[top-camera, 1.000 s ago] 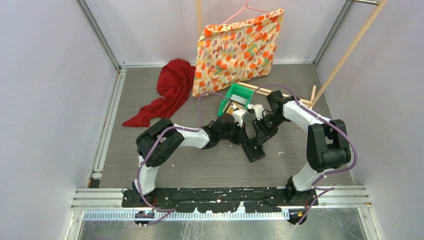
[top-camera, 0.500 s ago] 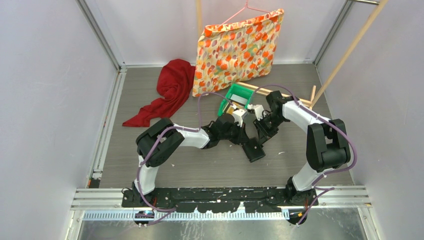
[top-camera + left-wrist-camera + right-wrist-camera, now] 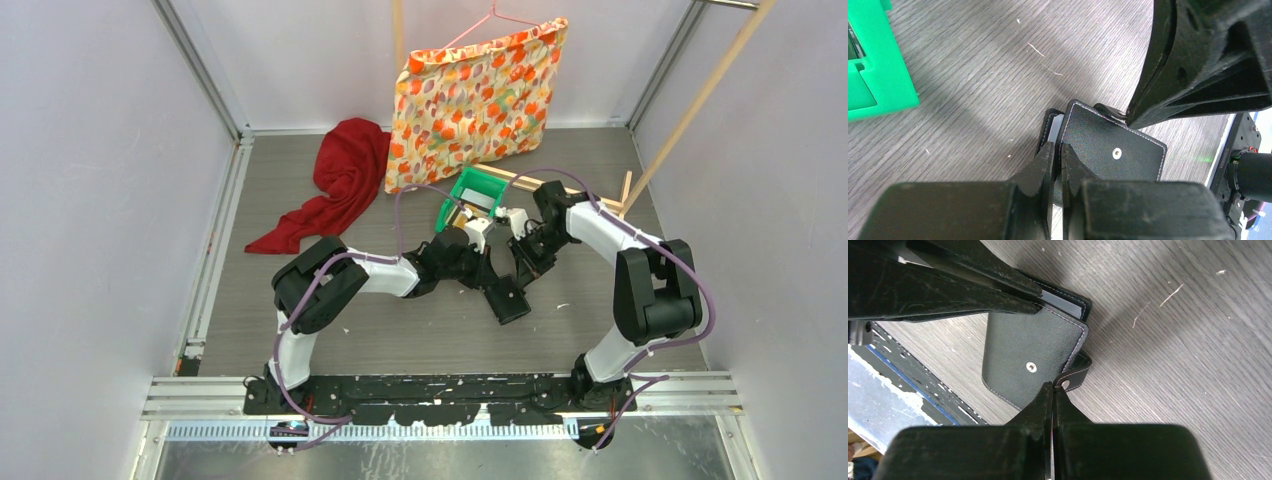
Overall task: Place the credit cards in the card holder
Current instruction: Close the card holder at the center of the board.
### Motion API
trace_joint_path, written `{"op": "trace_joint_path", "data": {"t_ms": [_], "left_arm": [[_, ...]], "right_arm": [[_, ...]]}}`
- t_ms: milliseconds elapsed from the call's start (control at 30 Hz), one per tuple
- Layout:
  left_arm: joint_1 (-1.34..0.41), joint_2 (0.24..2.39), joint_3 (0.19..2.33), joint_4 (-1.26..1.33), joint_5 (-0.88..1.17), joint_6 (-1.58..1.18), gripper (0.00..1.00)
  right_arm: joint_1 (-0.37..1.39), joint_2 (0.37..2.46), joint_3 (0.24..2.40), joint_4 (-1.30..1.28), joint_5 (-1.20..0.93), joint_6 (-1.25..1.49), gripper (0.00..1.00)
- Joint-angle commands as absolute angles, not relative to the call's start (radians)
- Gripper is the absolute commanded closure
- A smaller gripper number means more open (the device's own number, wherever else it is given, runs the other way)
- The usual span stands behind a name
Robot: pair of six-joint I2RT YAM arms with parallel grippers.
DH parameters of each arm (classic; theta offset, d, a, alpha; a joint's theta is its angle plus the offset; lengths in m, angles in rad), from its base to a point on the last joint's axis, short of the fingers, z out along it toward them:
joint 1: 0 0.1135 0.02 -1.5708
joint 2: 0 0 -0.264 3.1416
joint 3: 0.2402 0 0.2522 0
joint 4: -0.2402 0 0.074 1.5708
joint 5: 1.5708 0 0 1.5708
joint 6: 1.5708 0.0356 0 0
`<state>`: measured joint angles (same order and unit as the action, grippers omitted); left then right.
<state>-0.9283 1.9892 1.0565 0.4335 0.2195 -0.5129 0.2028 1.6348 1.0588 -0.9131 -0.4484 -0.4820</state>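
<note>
The card holder [image 3: 508, 298] is a black wallet case lying on the table between my two grippers. My left gripper [image 3: 1058, 152] is shut on the edge of its top cover [image 3: 1113, 145], and pale pocket pages show under that cover. My right gripper [image 3: 1053, 389] is shut on the end of the snap tab [image 3: 1075, 376] at the card holder's [image 3: 1023, 347] side. In the top view the left gripper [image 3: 488, 278] and the right gripper [image 3: 520, 276] meet over the case. The credit cards are only small pale and yellowish shapes in the green tray [image 3: 462, 190].
The green plastic tray [image 3: 878, 85] stands just behind the grippers. A red cloth [image 3: 335, 185] lies at the back left. A flowered cloth [image 3: 470, 100] hangs at the back. Wooden sticks [image 3: 560, 188] lie and lean at the back right.
</note>
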Motion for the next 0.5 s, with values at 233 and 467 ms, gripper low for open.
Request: {"op": "trace_joint_path", "data": {"t_ms": [233, 467], "left_arm": [[-0.931, 1.991, 1.026, 0.358, 0.157, -0.514, 1.0], [-0.931, 1.99, 1.019, 0.371, 0.155, -0.524, 1.0]], "right_arm": [[0.19, 1.628, 1.103, -0.943, -0.606, -0.469, 0.99], [0.197, 1.669, 1.103, -0.959, -0.611, -0.478, 0.99]]}}
